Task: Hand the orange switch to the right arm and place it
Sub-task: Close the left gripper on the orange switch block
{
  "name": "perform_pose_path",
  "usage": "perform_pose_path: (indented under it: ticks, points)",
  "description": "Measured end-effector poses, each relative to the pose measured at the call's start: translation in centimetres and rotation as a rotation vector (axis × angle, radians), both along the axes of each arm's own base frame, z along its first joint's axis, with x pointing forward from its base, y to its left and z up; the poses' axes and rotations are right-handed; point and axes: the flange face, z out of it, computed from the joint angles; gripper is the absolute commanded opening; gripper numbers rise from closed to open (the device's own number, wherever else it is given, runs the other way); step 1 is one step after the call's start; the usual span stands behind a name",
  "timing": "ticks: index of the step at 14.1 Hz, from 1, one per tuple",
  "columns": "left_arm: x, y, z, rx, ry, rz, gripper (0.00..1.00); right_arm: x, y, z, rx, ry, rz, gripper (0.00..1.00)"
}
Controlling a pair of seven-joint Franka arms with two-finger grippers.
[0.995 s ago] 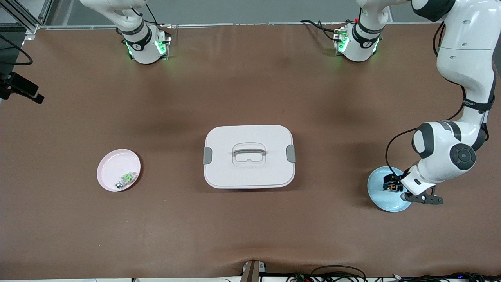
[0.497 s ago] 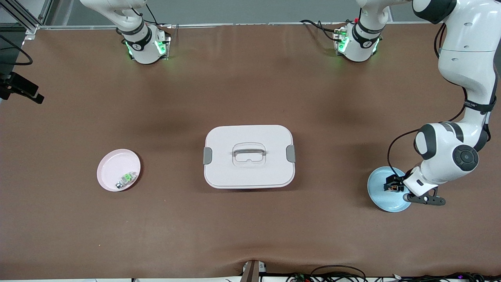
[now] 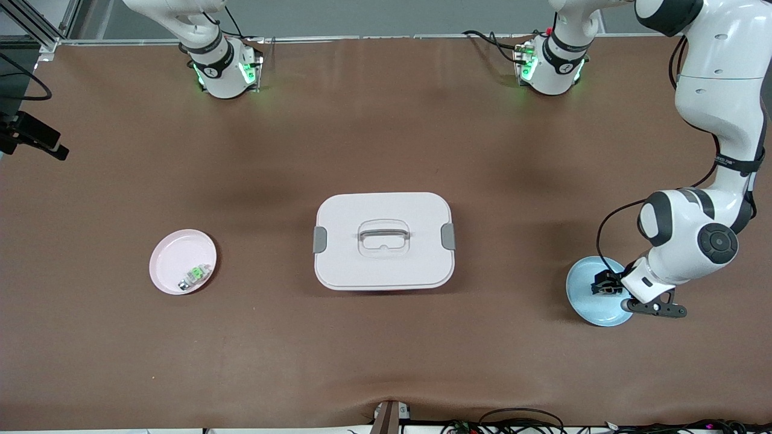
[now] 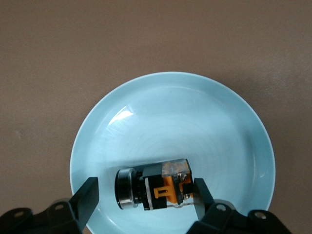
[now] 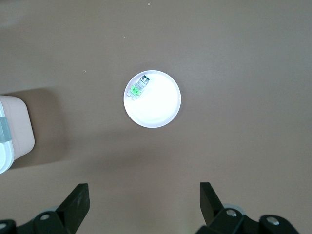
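Note:
The orange switch (image 4: 153,189), black with an orange middle and a silvery end, lies on its side in the light blue plate (image 4: 170,112). It also shows in the front view (image 3: 605,289), on that plate (image 3: 582,295) at the left arm's end of the table. My left gripper (image 4: 145,194) is down at the plate (image 3: 606,283) and open. Its fingers straddle the switch: one touches the orange end, the other stands clear of the silvery end. My right gripper (image 5: 144,195) is open and empty, held high over the table, and shows at the far left edge of the front view.
A white lidded box (image 3: 384,241) with a handle stands mid-table. A pink plate (image 3: 175,253) toward the right arm's end holds a small clear-and-green part (image 3: 194,276). Both show in the right wrist view, the plate (image 5: 161,107) and the part (image 5: 138,87).
My left gripper has shifted slightly over the blue plate and settled around the switch. The switch and the right arm have not moved.

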Motion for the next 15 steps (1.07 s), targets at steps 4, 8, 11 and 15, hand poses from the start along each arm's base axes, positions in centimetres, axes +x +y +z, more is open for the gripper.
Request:
perform_pose_path:
  ticks: [4,8,11,15]
  points:
    - [0.0,-0.3,0.0,-0.025,0.001,0.019,0.87,0.0,0.0,0.0,0.0,0.0,0.0,1.0]
    - [-0.1,-0.6,-0.6,-0.03,0.008,0.018,0.85,0.0,0.0,0.0,0.0,-0.001,0.0,1.0]
    - [-0.2,-0.6,-1.2,-0.031,0.017,0.019,0.83,0.0,0.0,0.0,0.0,-0.001,-0.001,1.0]
    - [-0.3,-0.6,-1.7,-0.032,0.024,0.019,0.8,0.0,-0.1,0.0,0.0,0.0,-0.002,1.0]
